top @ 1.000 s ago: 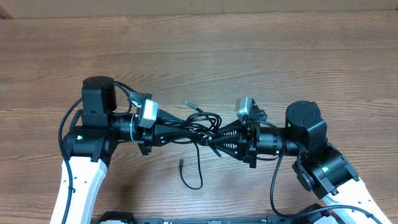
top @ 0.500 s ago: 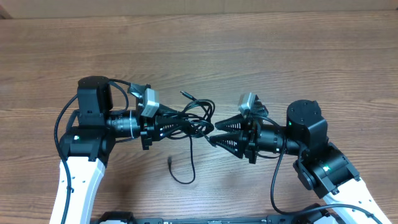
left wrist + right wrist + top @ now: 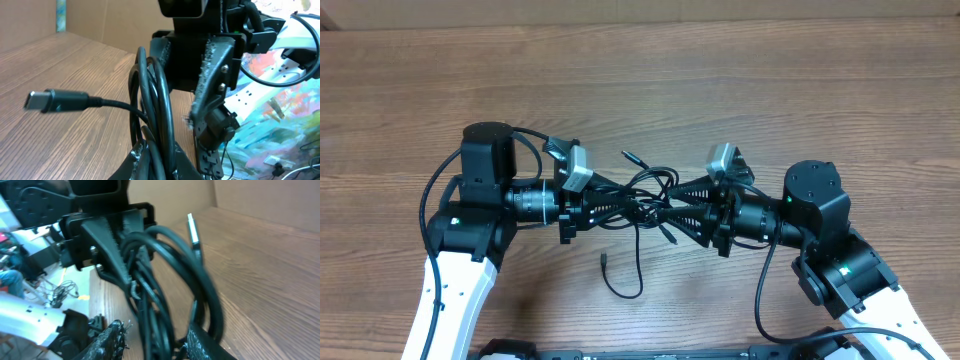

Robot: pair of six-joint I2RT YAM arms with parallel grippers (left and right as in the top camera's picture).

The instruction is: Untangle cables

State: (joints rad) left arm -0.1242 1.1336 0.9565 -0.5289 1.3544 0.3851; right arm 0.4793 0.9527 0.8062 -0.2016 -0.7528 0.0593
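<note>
While both arms meet nose to nose over the middle of the table, we see the cables bunched btwn them. Our left gripper is pinched narrow on the bundle: in the left wrist view the cords bend round in loops near its grip. Our right gripper stands partly spread w/ loops sitting btwn its fingers — we can't tell if the pads touch them. One plug pokes out on the far side of the tangle; another cable end trails on a slack loop toward the near edge.
</note>
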